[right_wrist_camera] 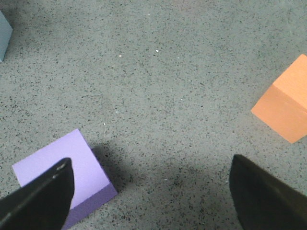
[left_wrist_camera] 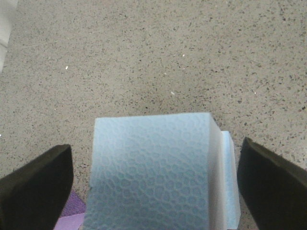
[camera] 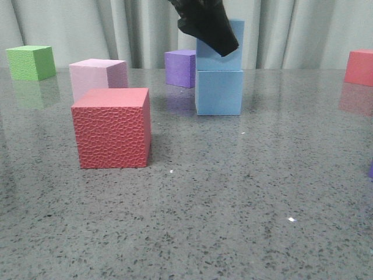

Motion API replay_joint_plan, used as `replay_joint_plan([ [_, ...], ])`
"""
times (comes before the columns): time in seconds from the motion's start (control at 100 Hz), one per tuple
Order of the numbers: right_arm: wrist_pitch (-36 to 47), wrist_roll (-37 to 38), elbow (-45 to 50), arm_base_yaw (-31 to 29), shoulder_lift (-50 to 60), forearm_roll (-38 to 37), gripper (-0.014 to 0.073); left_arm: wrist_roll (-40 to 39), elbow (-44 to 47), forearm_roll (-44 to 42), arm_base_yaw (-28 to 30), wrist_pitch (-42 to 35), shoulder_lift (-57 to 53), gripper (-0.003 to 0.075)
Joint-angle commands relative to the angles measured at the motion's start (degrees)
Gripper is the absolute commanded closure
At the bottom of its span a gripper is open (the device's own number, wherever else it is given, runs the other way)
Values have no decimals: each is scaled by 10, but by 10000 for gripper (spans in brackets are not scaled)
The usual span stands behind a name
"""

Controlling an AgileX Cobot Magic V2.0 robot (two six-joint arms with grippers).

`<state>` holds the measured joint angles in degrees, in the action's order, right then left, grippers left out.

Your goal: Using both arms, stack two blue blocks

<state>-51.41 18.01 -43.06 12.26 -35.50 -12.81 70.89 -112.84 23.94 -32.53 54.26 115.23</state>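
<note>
- Looking over the table, you find the upper blue block already sitting on the lower blue block, just beside the purple cube.
- Your left gripper straddles the top block, jaws released; a gap shows on each side of it.
- Your right gripper hangs spread and empty over bare tabletop, near another purple cube and an orange cube.
- Expect these blocks to be light, matte and slightly yielding; the dimpled face should grip well.
- Take hold, if you must, on two opposite side faces, mid-height, squeezing gently.
- Watch the stack: the upper block looks slightly offset, so a brushing finger could tip it.
</note>
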Motion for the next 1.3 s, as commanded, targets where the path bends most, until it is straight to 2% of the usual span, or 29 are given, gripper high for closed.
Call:
replay_joint_plan([
  [0.0,36,-3,-13,-3,-1,-12,-53,-6,-20,27,-3,-22,-45,54],
  [0.28,36,-3,-13,-3,-1,-7,-53,-58,-54,27,-3,25,-65,57],
  [0.56,35,-3,-13,-3,-1,-5,-53,-136,-77,27,-3,27,-103,57],
  [0.57,35,-3,-13,-3,-1,-5,1,-138,-77,26,-3,27,-105,57],
  [0.71,34,-3,-13,-3,-1,-5,1,-168,-77,21,-2,17,-128,57],
  [0.81,31,-3,-13,-3,-1,-5,1,-220,-77,20,8,-6,-144,57],
  [0.98,26,-3,-13,-3,-1,-5,1,-307,-77,20,51,-54,-162,57],
  [1.29,24,-3,-13,-3,-1,-5,1,-415,-77,20,173,-38,-198,57],
])
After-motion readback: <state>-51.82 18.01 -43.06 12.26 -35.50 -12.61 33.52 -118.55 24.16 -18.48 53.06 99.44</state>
